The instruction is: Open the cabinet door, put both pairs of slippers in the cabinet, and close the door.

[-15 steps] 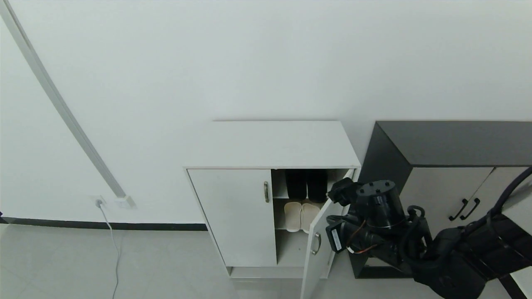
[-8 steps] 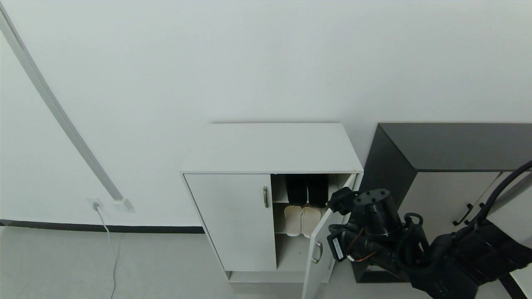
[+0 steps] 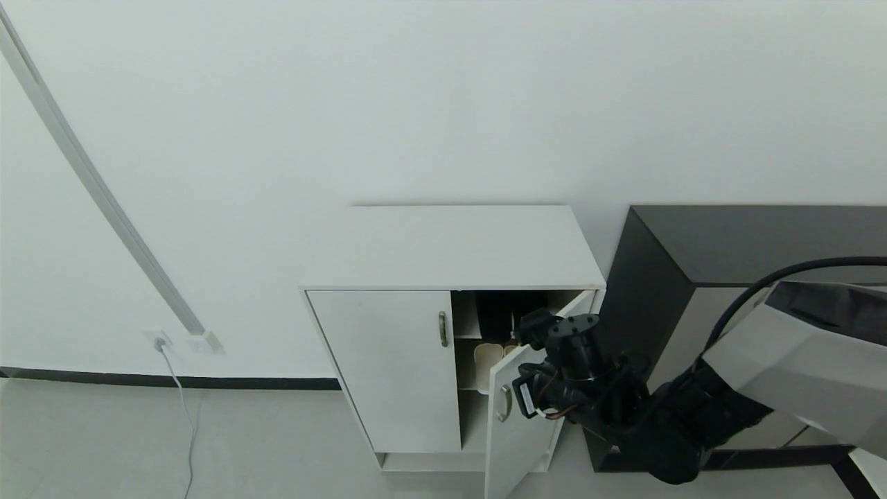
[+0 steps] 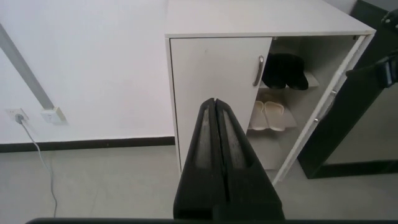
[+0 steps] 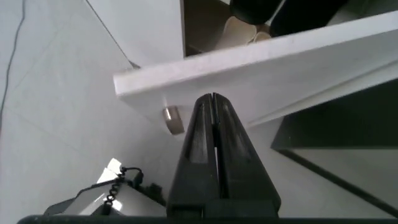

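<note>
The white cabinet [image 3: 450,246] has its left door [image 3: 388,367] closed and its right door [image 3: 509,430] standing part-way open. Black slippers [image 3: 493,312] sit on the upper shelf and cream slippers [image 3: 485,360] on the shelf below. My right gripper [image 3: 532,326] is shut and rests against the outer face of the right door, above its handle [image 3: 504,403]. In the right wrist view the gripper [image 5: 213,99] meets the door panel [image 5: 267,56] close to the handle [image 5: 172,119]. My left gripper [image 4: 214,107] is shut and empty, held back from the cabinet front [image 4: 214,74].
A dark cabinet [image 3: 693,242] stands right beside the white one. A wall socket with a hanging cable [image 3: 165,341] is on the left, under a slanted conduit [image 3: 104,187]. Bare floor [image 3: 173,443] lies in front and to the left.
The right door has swung further toward shut, and my right gripper has moved left with it. It now hides more of both pairs of slippers. The head view also shifted slightly.
</note>
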{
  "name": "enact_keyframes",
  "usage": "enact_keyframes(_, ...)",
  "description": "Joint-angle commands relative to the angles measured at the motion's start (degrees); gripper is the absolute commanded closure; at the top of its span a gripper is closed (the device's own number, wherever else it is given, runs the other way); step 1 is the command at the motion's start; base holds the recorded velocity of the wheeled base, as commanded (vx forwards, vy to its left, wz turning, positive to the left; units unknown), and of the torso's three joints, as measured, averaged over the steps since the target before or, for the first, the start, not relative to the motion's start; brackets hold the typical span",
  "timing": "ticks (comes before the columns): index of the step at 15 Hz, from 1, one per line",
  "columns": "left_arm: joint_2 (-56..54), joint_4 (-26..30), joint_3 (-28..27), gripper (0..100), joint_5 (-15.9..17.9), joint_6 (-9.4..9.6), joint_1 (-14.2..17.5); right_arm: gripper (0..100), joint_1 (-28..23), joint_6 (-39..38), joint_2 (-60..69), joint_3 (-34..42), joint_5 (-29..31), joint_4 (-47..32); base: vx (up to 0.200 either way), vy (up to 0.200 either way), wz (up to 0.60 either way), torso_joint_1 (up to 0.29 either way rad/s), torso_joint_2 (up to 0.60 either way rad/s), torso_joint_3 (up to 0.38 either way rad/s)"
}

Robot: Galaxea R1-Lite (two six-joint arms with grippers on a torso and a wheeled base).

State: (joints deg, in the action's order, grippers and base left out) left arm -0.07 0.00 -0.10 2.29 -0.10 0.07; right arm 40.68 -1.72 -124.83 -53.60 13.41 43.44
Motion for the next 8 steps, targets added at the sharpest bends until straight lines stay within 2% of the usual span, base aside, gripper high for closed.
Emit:
enact_keyframes(1,0.1,0.0,0.0,100,0.0,0.01,0.0,100,0.0,0.0,-4.6,-5.0,0.1,-0.1,0.0,0.0,0.0,0.0,0.0,0.0)
enact_keyframes(8,0.1,0.0,0.0,100,-0.1,-0.17,0.0,100,-2.5,0.1,-12.8,-19.1,0.3,0.0,0.0,0.0,0.0,0.0,0.0,0.0)
